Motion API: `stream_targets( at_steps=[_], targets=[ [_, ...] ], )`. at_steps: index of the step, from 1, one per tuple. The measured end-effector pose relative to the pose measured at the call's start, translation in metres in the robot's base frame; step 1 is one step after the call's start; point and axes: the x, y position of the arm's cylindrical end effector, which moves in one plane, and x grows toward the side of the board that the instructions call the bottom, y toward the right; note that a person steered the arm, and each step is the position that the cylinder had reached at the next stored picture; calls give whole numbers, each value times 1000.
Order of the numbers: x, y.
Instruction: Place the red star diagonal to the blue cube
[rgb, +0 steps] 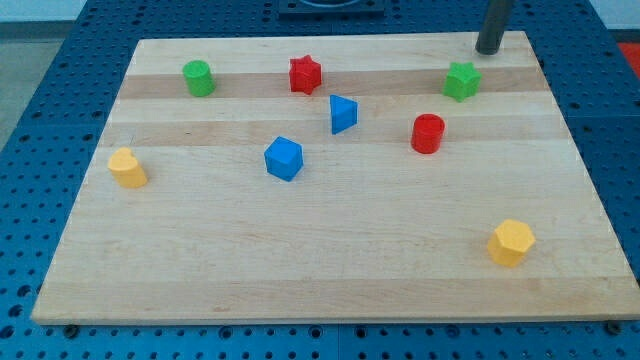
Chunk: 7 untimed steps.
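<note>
My tip (489, 49) is seen at the view's top right, resting on the wooden board (330, 270) with nothing held or touched. Just below it to the left a green star (461, 81) is found. The red star (305, 75) is placed well to the left, near the top edge, with a blue triangular block (343, 114) to the right of both it and the blue cube (284, 158). A red cylinder (427, 133), a green cylinder (199, 78) and two yellow blocks (127, 168) (511, 242) are scattered apart.
</note>
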Motion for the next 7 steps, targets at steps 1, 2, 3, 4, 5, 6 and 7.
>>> stream_targets(
  at_steps=[1,2,3,4,5,6,7],
  targets=[
    [-10,0],
    [-12,-7],
    [10,-27],
    [17,-90],
    [28,-150],
    [29,-161],
    [27,-200]
  ],
)
